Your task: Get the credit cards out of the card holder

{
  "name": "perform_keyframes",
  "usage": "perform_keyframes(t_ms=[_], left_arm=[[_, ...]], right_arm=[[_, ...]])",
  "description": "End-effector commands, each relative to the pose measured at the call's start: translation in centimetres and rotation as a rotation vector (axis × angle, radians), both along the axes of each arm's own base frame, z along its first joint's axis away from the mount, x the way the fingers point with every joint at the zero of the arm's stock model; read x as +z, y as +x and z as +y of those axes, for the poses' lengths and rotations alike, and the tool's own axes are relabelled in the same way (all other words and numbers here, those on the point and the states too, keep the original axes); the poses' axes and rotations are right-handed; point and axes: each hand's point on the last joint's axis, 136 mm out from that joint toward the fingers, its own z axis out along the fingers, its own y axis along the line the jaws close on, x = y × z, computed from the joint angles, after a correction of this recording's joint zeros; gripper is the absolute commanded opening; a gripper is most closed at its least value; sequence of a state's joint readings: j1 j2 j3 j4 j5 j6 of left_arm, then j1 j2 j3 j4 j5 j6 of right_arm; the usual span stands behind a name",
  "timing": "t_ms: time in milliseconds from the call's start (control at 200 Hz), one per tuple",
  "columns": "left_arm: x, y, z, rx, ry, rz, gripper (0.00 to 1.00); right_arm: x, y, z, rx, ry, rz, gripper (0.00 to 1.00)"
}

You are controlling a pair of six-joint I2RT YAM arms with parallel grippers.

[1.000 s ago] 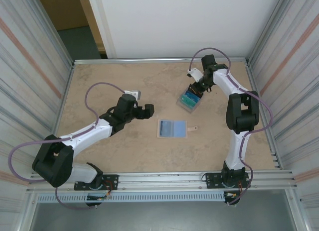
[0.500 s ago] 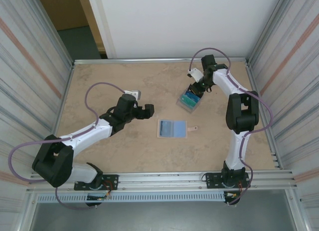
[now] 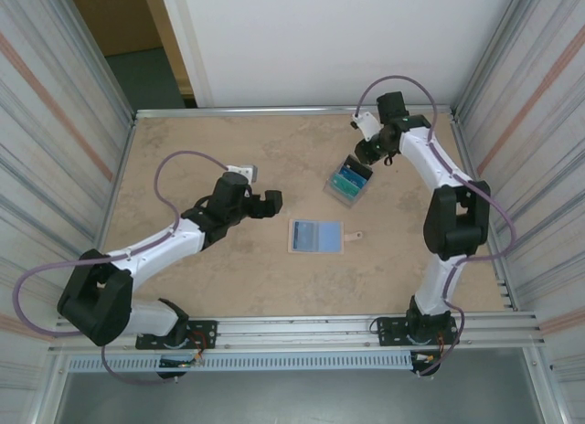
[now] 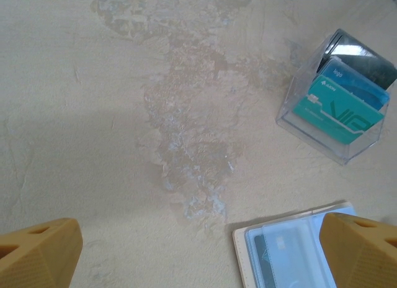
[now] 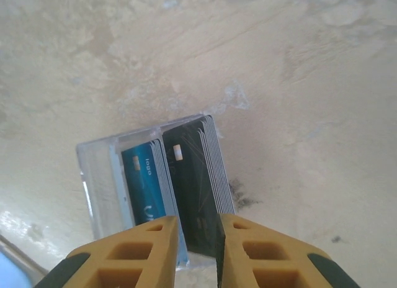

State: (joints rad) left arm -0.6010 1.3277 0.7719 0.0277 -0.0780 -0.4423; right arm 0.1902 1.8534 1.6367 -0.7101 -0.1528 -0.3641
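Beige tabletop (image 4: 124, 83); clear tray (image 4: 291, 117) with blue card (image 4: 347, 74) lettered "logo"

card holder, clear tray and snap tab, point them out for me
card holder (image 3: 316, 235): top external view, pale blue inner panel
clear tray (image 4: 310, 131): left wrist view, front clear wall
snap tab (image 3: 356, 234): top external view, tan tip

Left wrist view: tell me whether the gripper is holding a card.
No, the left gripper stands wide open, nothing held, above the card holder.
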Motion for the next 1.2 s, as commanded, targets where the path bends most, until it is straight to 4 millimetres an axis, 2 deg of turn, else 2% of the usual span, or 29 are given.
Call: perform_keyframes(t_ms=[0, 125, 291, 391, 561, 727, 932, 1193], left_arm=[[1.8, 0.3, 1.1, 0.040, -0.005, -0.059, 0.99], [2.0, 0.2, 1.7, 0.070, -0.009, -0.073, 0.99], [2.1, 0.3, 2.7, 0.125, -0.021, -0.085, 0.99], [2.3, 0.3, 3.4, 0.167, -0.039, -0.099, 0.99], [2.3, 0.2, 4.9, 0.230, -0.056, -0.119, 0.99], [1.9, 0.0, 6.4, 0.300, -0.055, -0.133, 0.99], [1.1, -0.2, 7.9, 0.361, -0.049, -0.115, 0.99], [0.2, -0.5, 8.7, 0.394, -0.051, -0.083, 0.99]], right_arm=[[3.8, -1.1, 0.1, -0.139, 0.055, -0.086, 0.24], [4.5, -3.4, 0.2, -0.251, 0.084, -0.095, 0.27], [4.0, -7.1, 2.4, -0.323, 0.121, -0.074, 0.29], [2.6, -9.6, 4.3, -0.361, 0.161, -0.022, 0.30], [-1.1, -13.9, 8.1, -0.385, 0.173, 0.076, 0.32], [-4.3, -17.2, 12.0, -0.399, 0.177, 0.146, 0.33], [-7.3, -19.5, 15.8, -0.388, 0.139, 0.197, 0.38], [-10.4, -20.4, 18.0, -0.369, 0.091, 0.272, 0.40]])
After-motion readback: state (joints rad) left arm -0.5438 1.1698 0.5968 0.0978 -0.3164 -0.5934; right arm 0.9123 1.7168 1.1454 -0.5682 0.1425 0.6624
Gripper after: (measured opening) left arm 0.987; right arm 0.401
